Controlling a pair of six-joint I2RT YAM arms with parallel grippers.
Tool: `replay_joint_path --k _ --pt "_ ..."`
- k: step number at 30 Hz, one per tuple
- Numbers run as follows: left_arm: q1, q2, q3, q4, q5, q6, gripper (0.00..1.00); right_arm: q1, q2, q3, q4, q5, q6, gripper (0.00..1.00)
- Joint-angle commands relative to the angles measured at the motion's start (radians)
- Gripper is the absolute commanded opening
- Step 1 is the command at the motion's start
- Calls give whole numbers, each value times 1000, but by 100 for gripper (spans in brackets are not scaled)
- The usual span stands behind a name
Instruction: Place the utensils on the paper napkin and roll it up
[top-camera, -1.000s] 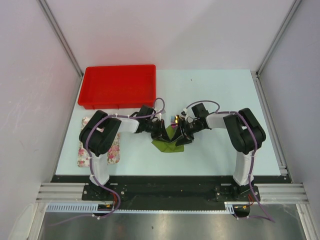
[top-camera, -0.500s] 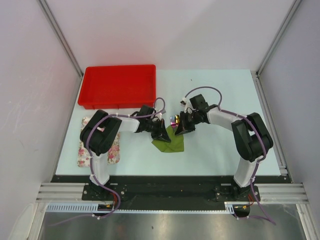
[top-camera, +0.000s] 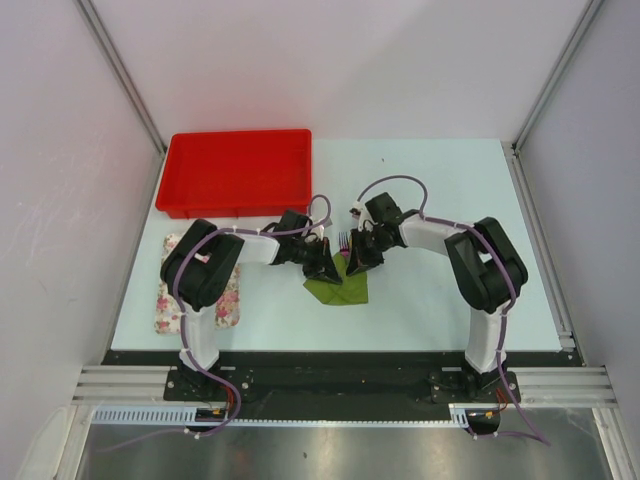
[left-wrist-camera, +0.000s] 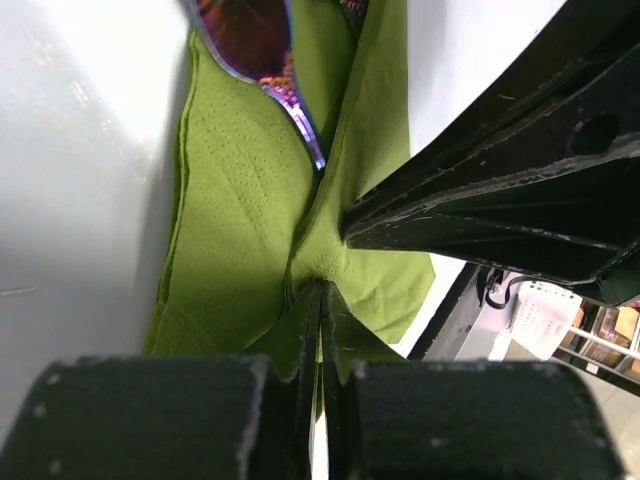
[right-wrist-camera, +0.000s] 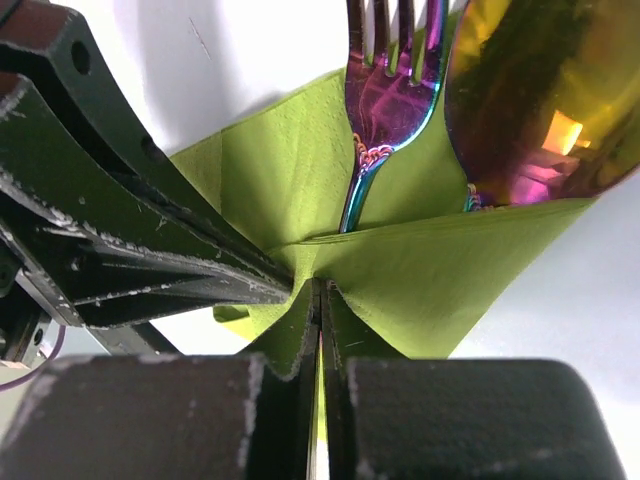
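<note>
While both claws are shut tight on folds of the napkin (right-wrist-camera: 430, 270), the left claw (left-wrist-camera: 322, 372) from the left and the right claw (right-wrist-camera: 320, 365) from the right, it lies mid-bench (top-camera: 430, 190), equally near both. The fork (right-wrist-camera: 385, 95) and spoon (right-wrist-camera: 540, 100) lie inside, long axis pointing away from the bases, so rolling should go sideways. Since half a second ago, the right arm has shifted left; the napkin stayed.
</note>
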Motion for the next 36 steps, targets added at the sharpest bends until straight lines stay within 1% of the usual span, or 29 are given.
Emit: replay_joint_path --k 1,8,10,12,14,16,19,23,27,36 --pt "0 14 17 17 -45 37 4 9 64 18 14 80 -46 0" --pt "11 -50 -40 132 1 -6 10 -18 104 4 -52 109 -56 0" --pt "5 -55 -36 120 -7 -2 10 -23 104 5 -66 96 -62 0" --pt "4 -38 -23 86 -23 7 6 -26 82 -7 -65 74 -63 0" --pt "5 -8 -16 45 -31 14 4 -26 62 -7 -59 38 -68 0" --pt "4 3 -17 30 -43 19 2 -26 26 -2 -57 -4 -62 0" --pt "5 9 -20 29 -50 11 2 -24 -32 -1 -33 -41 -42 3" --pt "4 14 -11 22 -51 19 1 -6 -69 16 -11 -49 -22 5" --pt "5 14 -13 23 -50 19 1 13 -40 56 -20 -33 -22 5" --pt "4 12 -16 28 -50 21 1 16 72 73 -31 33 -37 3"
